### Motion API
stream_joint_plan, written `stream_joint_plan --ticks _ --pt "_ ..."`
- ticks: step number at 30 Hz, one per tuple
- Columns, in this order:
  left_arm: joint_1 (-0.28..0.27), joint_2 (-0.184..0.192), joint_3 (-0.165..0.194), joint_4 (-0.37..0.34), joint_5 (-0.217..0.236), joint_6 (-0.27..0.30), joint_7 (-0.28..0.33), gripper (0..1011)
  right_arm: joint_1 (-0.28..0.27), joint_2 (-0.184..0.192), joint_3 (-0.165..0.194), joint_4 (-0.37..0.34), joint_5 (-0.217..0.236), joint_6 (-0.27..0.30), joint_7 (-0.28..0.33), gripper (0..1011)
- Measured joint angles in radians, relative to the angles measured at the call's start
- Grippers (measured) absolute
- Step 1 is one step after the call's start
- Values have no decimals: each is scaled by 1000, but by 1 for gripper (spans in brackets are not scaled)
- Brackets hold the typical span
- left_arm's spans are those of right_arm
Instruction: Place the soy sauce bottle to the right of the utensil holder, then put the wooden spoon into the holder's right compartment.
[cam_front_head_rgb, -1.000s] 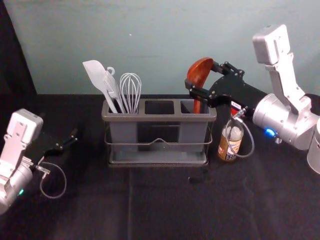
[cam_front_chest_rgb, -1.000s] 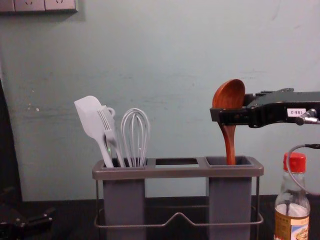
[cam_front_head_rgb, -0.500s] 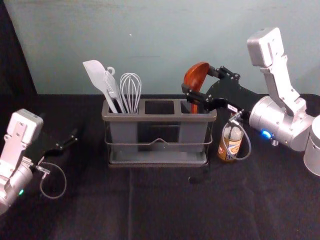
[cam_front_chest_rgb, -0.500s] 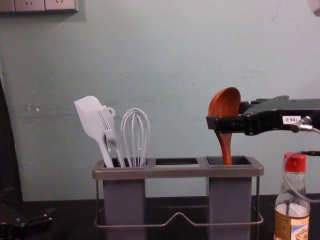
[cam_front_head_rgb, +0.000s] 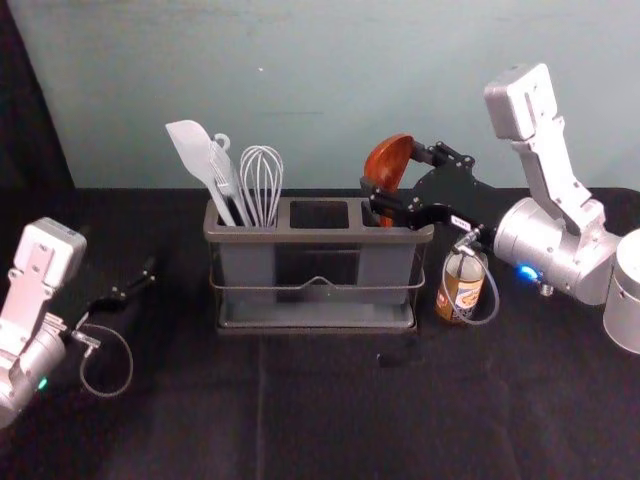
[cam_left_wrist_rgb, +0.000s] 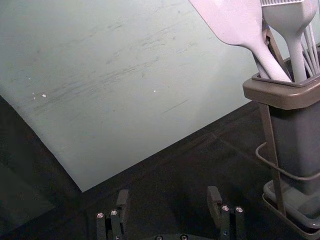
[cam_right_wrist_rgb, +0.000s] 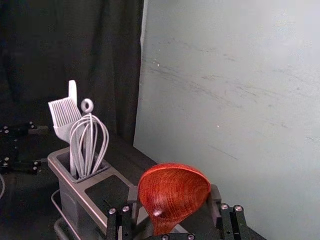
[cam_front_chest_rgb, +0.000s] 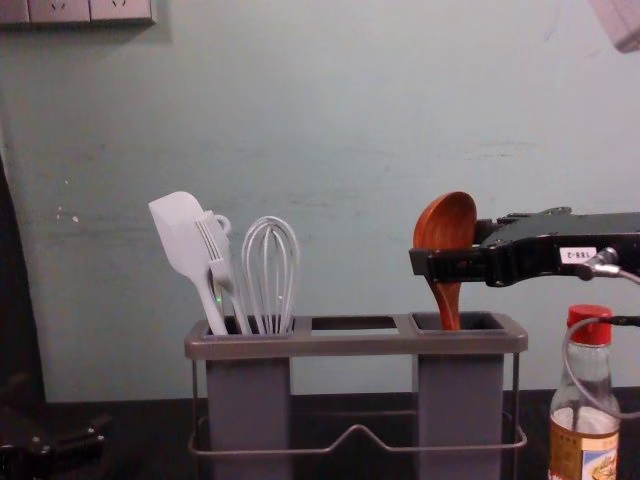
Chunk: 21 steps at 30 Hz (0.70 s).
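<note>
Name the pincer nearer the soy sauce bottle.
Right. The right pincer, gripping the spoon, is higher than the bottle and just left of it; the left pincer is out beyond the left end of the holder.

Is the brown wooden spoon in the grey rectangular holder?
Partly in: its handle enters the right compartment, but the robot's black right hand holds its bowl above the rim.
</note>
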Motion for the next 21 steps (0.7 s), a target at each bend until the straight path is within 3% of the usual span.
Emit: stream_joint_plan --ticks 9,17,21 --pt "0 0 0 0 0 0 0 1011 -1 0 1 -1 0 -1 0 838" --pt "0 0 0 0 0 0 0 1011 -1 0 2 -2 -1 -2 0 1003" --pt "0 0 0 0 0 0 0 1011 -2 0 2 -2 -1 -3 0 1002"
